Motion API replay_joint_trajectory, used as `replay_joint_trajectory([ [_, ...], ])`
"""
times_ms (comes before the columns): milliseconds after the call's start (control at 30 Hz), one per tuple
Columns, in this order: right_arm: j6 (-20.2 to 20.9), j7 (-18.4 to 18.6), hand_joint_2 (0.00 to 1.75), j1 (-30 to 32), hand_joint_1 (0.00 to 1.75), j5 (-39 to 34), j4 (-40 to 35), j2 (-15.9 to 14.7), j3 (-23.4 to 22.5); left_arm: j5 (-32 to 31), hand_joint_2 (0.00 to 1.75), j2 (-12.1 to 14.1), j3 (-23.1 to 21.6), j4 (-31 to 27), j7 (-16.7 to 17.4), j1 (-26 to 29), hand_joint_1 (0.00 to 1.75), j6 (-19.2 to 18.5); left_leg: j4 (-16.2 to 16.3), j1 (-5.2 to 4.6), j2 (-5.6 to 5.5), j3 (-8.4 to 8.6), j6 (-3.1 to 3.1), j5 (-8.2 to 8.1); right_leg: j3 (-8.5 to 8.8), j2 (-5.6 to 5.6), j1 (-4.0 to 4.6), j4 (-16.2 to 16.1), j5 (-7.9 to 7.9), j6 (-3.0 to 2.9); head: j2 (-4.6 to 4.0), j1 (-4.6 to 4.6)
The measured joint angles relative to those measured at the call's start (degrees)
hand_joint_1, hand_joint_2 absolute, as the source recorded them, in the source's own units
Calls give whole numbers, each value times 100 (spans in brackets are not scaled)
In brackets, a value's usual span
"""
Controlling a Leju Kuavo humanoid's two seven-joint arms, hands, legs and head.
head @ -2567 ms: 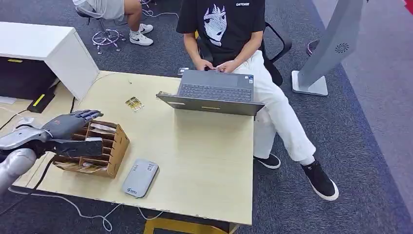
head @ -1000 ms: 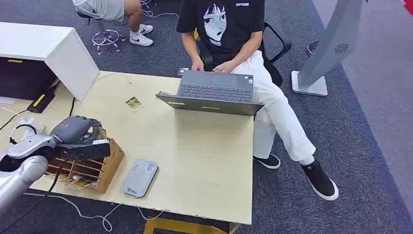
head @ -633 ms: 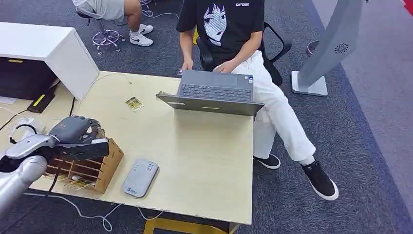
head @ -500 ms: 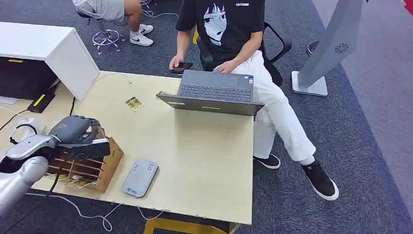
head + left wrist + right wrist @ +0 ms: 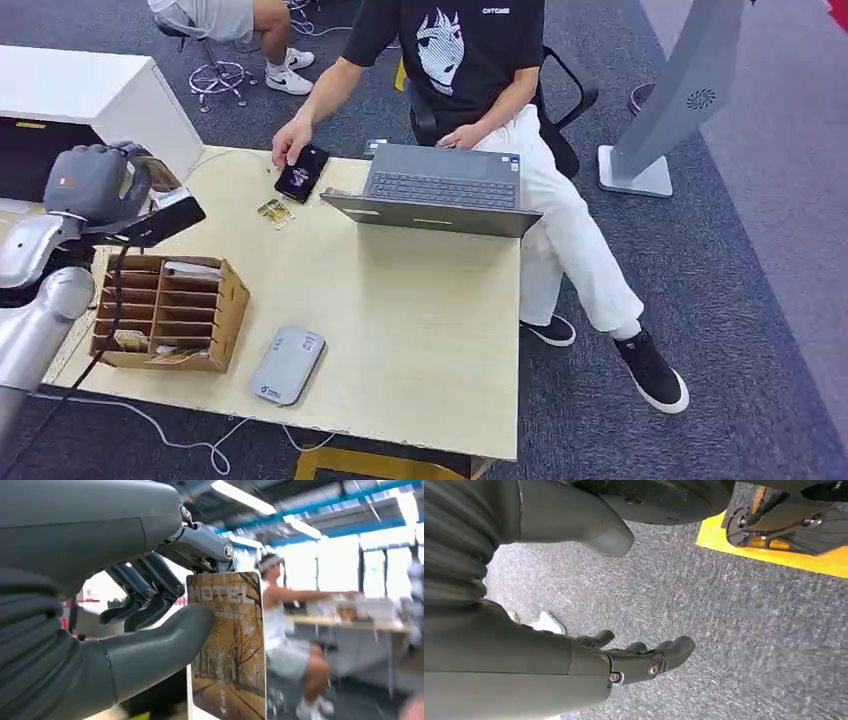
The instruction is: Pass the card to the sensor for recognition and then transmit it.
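Note:
My left hand is raised above the far left of the table, over the wooden card rack. It pinches a hotel card with a yellow autumn picture between its thumb and fingers; in the head view the card shows as a small brownish-yellow piece at the fingertips. The grey card sensor lies flat near the table's front edge, right of the rack. My right hand hangs over grey carpet with its fingers apart and nothing in them.
A person sits behind an open laptop at the table's far side, reaching a hand with a dark phone onto the table. A small card lies near it. A white cabinet stands at the left. Cables trail over the front-left edge.
My left hand has lifted from the rack with the card and moved up and away from it. The person's arm has reached out and set a phone on the table.

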Motion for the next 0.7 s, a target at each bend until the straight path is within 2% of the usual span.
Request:
replay_joint_trajectory([
  [133, 94, -146, 175, 53, 0, 17, 2, -68, 20, -8, 175, -61, 279, 395, -66, -369, 175, 165, 0, -1, -2, 1, 0, 0, -1, 0, 0, 0, 0, 0, 0, 0],
  [267, 85, -144, 175, 57, 0, 17, 4, -79, 39, -294, 175, -162, 384, 781, -37, -539, 175, 514, 0, 0, 0, 0, 0, 0, -1, 1, 0, 0, 0, 0, 0, 0],
  [433, 94, -124, 175, 60, 0, 37, 4, -98, 90, -931, 175, -249, 472, 1540, -13, -671, 175, 1406, 0, -3, 2, 1, 0, 0, -1, 3, 0, 0, 0, 0, 0, 0],
  [633, 46, -70, 175, 51, 0, 37, -4, -103, 111, -1182, 175, -415, 612, 2286, -75, -690, 175, 2254, 0, -3, 0, 1, 0, 0, 1, 1, 0, 0, 0, 0, 0, 0],
  [700, 35, -50, 175, 49, 0, 35, -7, -103, 111, -1171, 175, -477, 680, 2461, -118, -691, 175, 2400, 0, -5, -1, 1, 0, 0, 2, 1, -1, 0, 0, 0, 0, 0],
])
